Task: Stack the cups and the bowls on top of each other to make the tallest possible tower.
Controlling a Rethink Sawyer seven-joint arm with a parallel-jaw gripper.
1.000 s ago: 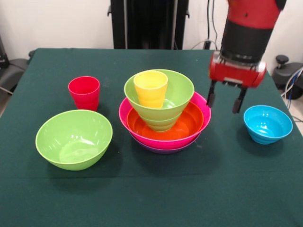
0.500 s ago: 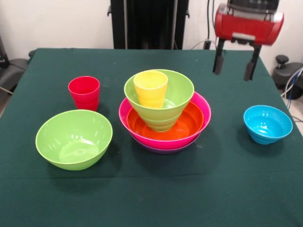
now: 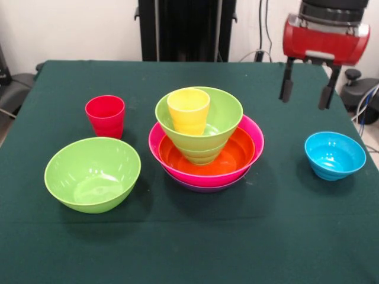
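The tower stands mid-table: a purple bowl lowest, a hot pink bowl in it, an orange bowl in that, a lime green bowl on top with the yellow cup upright inside. A red cup stands to the left. A large lime green bowl sits front left. A small sky blue bowl sits at the right. My gripper hangs open and empty, high above the table, behind and above the blue bowl. The orange cup is out of view.
The dark green table ends close to the blue bowl on the right. The robot's black pedestal stands at the far side. A black object lies beyond the right table edge.
My gripper has risen from beside the tower's right rim and shifted right toward the blue bowl's side. It stays open and empty. Bowls and cups have not moved.
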